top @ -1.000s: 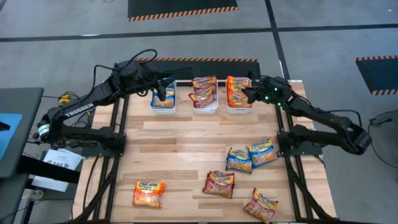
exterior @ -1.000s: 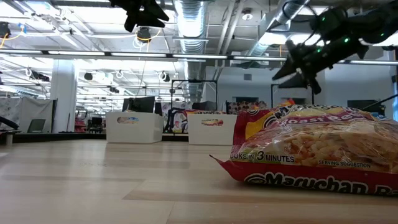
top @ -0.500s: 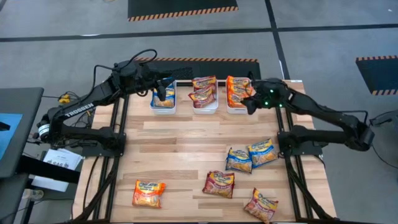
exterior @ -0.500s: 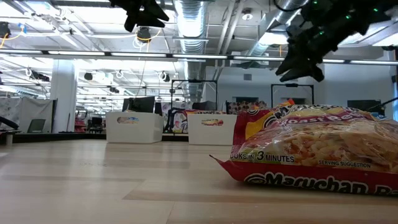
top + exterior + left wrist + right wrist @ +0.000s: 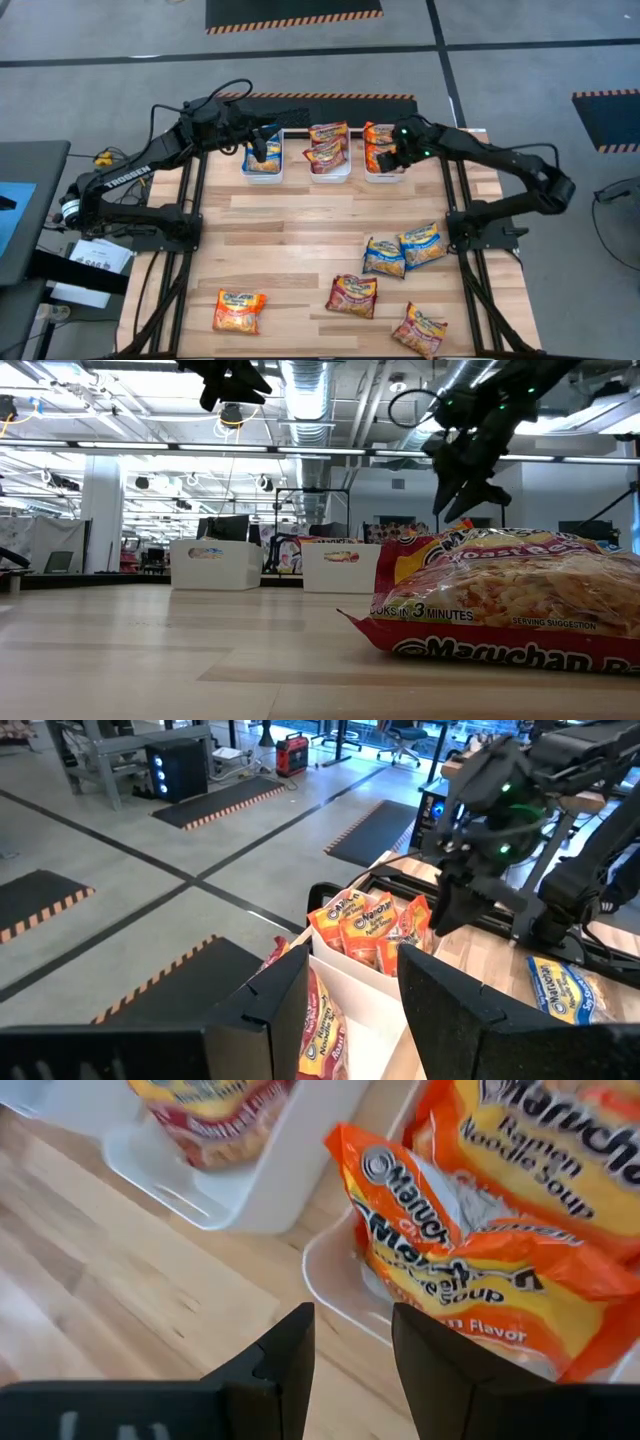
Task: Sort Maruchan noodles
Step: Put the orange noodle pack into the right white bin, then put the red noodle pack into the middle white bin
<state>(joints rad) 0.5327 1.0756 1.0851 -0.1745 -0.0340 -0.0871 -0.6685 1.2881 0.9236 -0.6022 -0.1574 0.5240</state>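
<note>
Two grippers, both spread and empty; my right gripper [image 5: 390, 158] over the far-right bin [image 5: 383, 175] could snag the propped orange packet [image 5: 450, 1245].

Three bins stand in a row along the far edge of the surface [image 5: 300, 240]: the left bin [image 5: 262, 160], the middle bin [image 5: 329, 160] and the right bin [image 5: 383, 160], each with packets in it. The left tool [image 5: 262, 143] hangs over the left bin, the right tool [image 5: 392, 155] over the right bin. Five loose packets [image 5: 403, 250] lie on the near half, one [image 5: 238, 310] alone at the near left.
</note>
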